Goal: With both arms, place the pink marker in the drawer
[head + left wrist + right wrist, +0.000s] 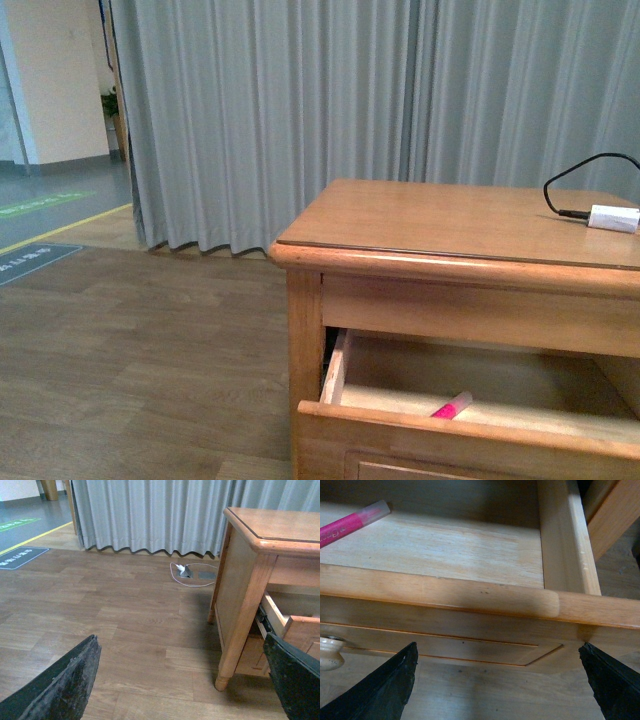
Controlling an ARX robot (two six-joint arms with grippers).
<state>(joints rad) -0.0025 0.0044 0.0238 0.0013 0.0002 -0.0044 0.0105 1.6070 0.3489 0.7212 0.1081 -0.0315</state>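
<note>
The pink marker (pixel 452 405) lies inside the open drawer (pixel 420 420), on its pale wood floor. The right wrist view shows the marker (pixel 350 525) on the drawer floor, behind the drawer front (pixel 470 630) with its round knob (pixel 329 652). My right gripper (pixel 497 680) is open and empty, just in front of the drawer front. My left gripper (pixel 182 680) is open and empty over the floor, beside the table leg (pixel 240 630). Neither arm shows in the front view.
The wooden table (pixel 450 225) carries a small white box (pixel 612 217) with a black cable at its back right. Grey curtains (pixel 300 100) hang behind. A floor socket with a white cable (pixel 187 572) lies on the wood floor near the curtain.
</note>
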